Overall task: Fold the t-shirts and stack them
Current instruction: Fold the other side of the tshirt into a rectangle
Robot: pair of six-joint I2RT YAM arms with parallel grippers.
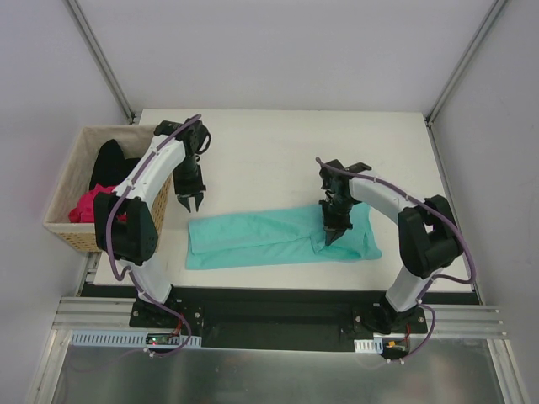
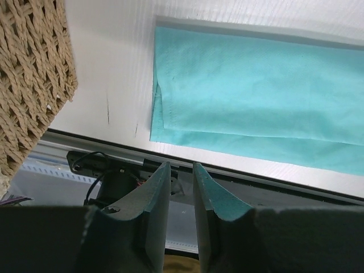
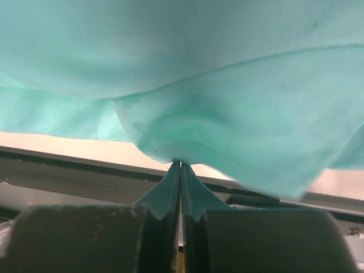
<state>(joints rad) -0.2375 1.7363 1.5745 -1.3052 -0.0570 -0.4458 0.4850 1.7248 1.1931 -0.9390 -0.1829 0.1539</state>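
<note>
A teal t-shirt (image 1: 253, 240) lies as a long folded strip across the front of the white table (image 1: 278, 151). My right gripper (image 1: 330, 236) is shut on a raised fold of it near its right end. In the right wrist view the teal cloth (image 3: 199, 68) bunches at the closed fingertips (image 3: 181, 163). My left gripper (image 1: 189, 202) hangs just beyond the shirt's left end, slightly open with nothing between its fingers (image 2: 181, 165). The shirt's layered left edge (image 2: 162, 114) shows in the left wrist view. A magenta pink t-shirt (image 1: 84, 206) and a black t-shirt (image 1: 109, 164) lie in the basket.
A woven wicker basket (image 1: 67, 229) stands off the table's left edge, close beside my left arm; its wall (image 2: 28, 85) fills the left of the left wrist view. The table's near edge and a black rail (image 1: 278, 303) run just in front of the shirt.
</note>
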